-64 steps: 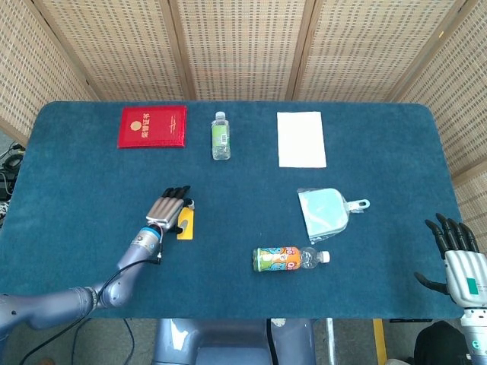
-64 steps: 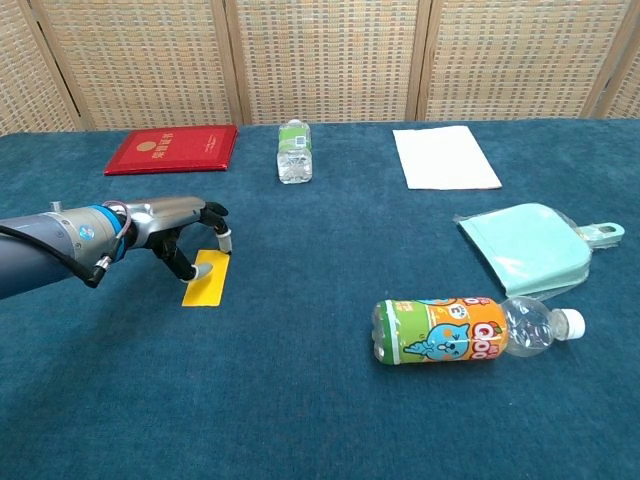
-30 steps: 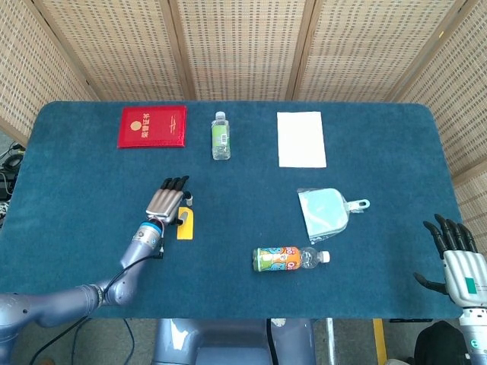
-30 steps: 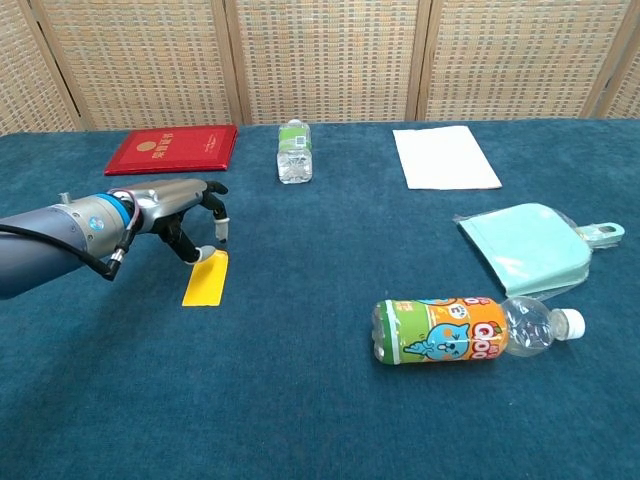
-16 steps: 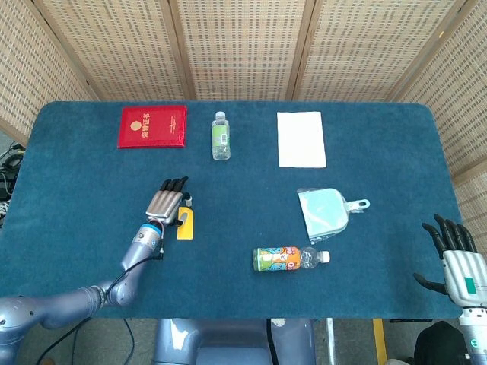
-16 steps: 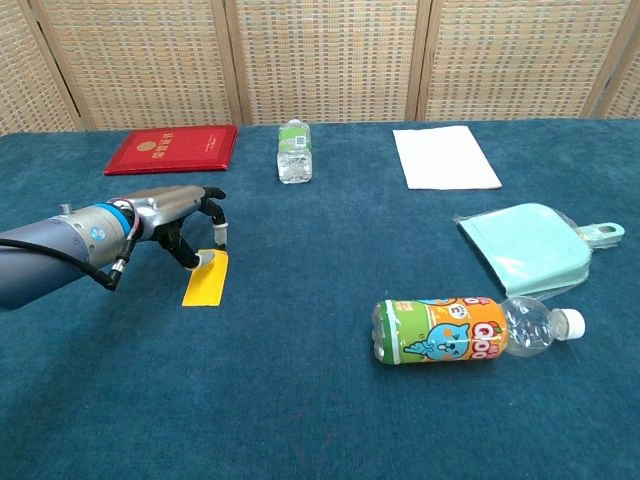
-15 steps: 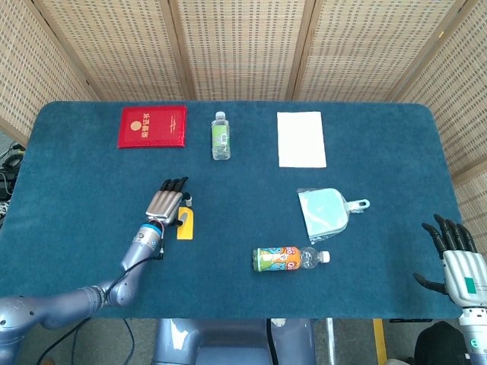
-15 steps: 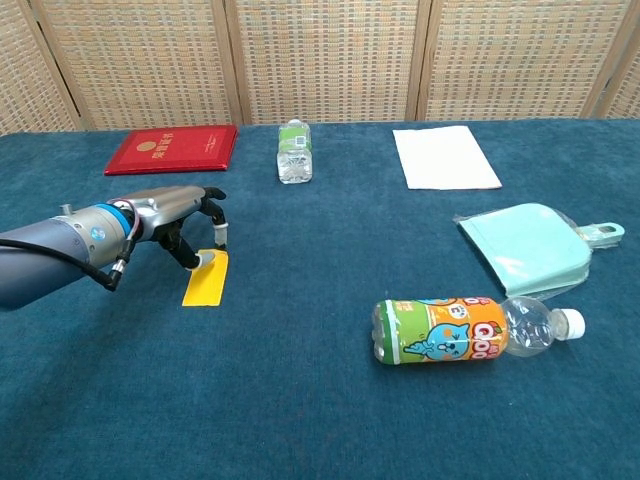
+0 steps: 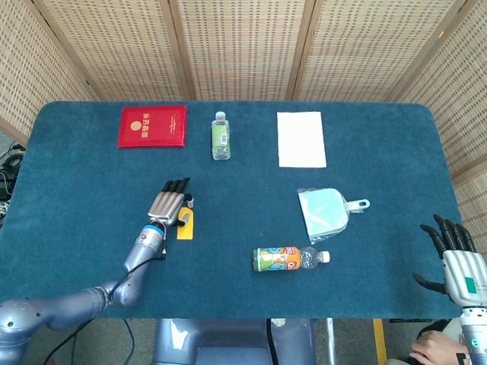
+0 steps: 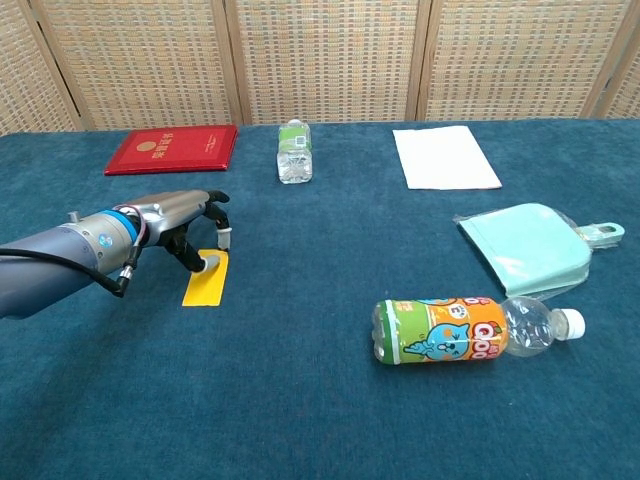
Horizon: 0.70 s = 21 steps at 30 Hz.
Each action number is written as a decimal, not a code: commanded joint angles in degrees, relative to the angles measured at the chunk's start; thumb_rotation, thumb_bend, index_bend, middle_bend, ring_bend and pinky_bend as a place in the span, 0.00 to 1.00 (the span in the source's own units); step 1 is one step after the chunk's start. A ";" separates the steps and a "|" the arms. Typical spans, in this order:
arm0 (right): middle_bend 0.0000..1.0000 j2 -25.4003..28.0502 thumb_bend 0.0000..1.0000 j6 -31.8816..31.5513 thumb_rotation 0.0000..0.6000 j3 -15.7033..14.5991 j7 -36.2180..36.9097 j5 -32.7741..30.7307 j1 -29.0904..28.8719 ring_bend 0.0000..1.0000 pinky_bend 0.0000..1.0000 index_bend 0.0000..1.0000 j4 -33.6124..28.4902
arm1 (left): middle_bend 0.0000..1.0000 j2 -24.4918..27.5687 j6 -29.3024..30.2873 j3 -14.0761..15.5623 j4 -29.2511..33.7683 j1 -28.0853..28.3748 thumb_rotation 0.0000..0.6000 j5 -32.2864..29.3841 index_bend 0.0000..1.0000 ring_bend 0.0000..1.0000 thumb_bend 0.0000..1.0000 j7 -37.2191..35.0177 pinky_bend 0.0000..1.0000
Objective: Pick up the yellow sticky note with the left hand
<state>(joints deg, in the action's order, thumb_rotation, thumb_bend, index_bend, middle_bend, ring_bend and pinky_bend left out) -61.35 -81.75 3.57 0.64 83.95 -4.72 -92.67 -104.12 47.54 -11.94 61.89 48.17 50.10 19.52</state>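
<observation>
The yellow sticky note (image 10: 205, 280) lies flat on the blue tablecloth at the left middle, also seen in the head view as the sticky note (image 9: 185, 224). My left hand (image 10: 180, 222) hovers over its far left end with fingers curved and apart. One fingertip (image 10: 208, 263) touches the note's far edge, and the others stay above it. From the head view, the left hand (image 9: 168, 204) sits just left of the note. My right hand (image 9: 459, 262) is off the table's front right corner, fingers spread, holding nothing.
A red booklet (image 9: 152, 126), a small clear bottle (image 9: 221, 136) and a white paper (image 9: 301, 139) line the far side. A light blue dustpan (image 10: 525, 250) and an orange drink bottle (image 10: 455, 329) lie to the right. A person's hand (image 9: 434, 353) shows at the bottom right.
My left hand has shifted slightly toward the note, bringing a fingertip onto its far edge. The note stays flat in place. The right hand has not moved.
</observation>
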 commanded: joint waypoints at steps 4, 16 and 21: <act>0.00 0.01 0.00 -0.12 1.00 -0.01 0.54 0.20 -0.01 0.00 0.00 0.15 0.25 | 0.00 -0.52 0.25 -0.27 -0.61 -0.22 1.00 0.31 0.61 0.00 0.44 0.06 0.00; 0.00 0.03 0.00 -0.08 1.00 -0.13 0.79 0.39 -0.05 0.00 0.00 0.15 0.29 | 0.00 -0.46 0.39 -0.58 -0.41 -0.55 1.00 0.32 0.65 0.00 0.46 0.89 0.00; 0.00 0.12 0.00 -0.23 1.00 -0.08 1.02 0.38 0.00 0.00 0.00 0.15 0.29 | 0.00 2.15 0.84 -0.36 3.97 -2.15 1.00 2.44 0.66 0.00 0.46 -2.01 0.00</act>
<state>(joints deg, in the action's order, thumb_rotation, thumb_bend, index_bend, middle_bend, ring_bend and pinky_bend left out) -61.24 -81.95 3.47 1.64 84.34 -4.74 -92.37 -103.44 48.04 -12.55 63.51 46.98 51.24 19.07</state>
